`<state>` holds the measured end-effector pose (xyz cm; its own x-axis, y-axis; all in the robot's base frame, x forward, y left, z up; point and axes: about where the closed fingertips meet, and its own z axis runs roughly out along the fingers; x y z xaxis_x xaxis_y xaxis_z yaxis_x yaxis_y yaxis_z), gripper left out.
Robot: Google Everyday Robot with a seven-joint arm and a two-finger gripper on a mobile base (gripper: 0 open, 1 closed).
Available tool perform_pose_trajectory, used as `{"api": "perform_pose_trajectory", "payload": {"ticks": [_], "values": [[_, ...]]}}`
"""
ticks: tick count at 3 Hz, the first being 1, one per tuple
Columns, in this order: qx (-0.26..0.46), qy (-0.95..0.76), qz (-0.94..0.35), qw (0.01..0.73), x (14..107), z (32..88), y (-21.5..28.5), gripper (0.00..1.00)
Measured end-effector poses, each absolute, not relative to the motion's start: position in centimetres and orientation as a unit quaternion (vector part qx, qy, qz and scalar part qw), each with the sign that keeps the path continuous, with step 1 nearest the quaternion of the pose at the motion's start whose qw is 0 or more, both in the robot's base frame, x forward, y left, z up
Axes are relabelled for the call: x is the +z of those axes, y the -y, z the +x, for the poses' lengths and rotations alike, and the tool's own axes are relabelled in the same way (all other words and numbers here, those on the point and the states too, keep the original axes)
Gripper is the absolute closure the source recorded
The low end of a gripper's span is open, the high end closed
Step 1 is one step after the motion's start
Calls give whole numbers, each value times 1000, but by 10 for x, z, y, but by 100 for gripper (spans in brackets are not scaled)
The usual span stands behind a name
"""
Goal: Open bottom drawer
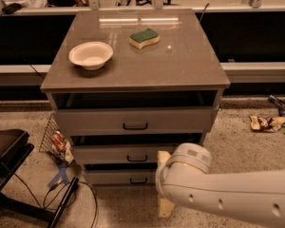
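Observation:
The grey cabinet has three drawers. The bottom drawer is the lowest and smallest front, with a small black bar handle. It sits about level with the fronts above, with a dark gap over it. My white arm reaches in from the lower right. My gripper is mostly hidden behind the arm. Pale yellow parts of it show in front of the bottom drawer's right part, near the floor.
A white bowl and a green-and-yellow sponge lie on the cabinet top. A wire basket with wrappers, a black stand and cables are on the floor to the left. Litter lies to the right.

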<state>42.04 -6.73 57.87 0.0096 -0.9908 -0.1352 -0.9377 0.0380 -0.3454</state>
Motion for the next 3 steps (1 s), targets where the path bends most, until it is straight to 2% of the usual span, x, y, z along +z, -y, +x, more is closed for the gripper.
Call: {"api": "perform_pose_trajectory", "payload": {"ticks": [3], "values": [[-31, -723, -671, 159, 420, 454, 1, 0]]}}
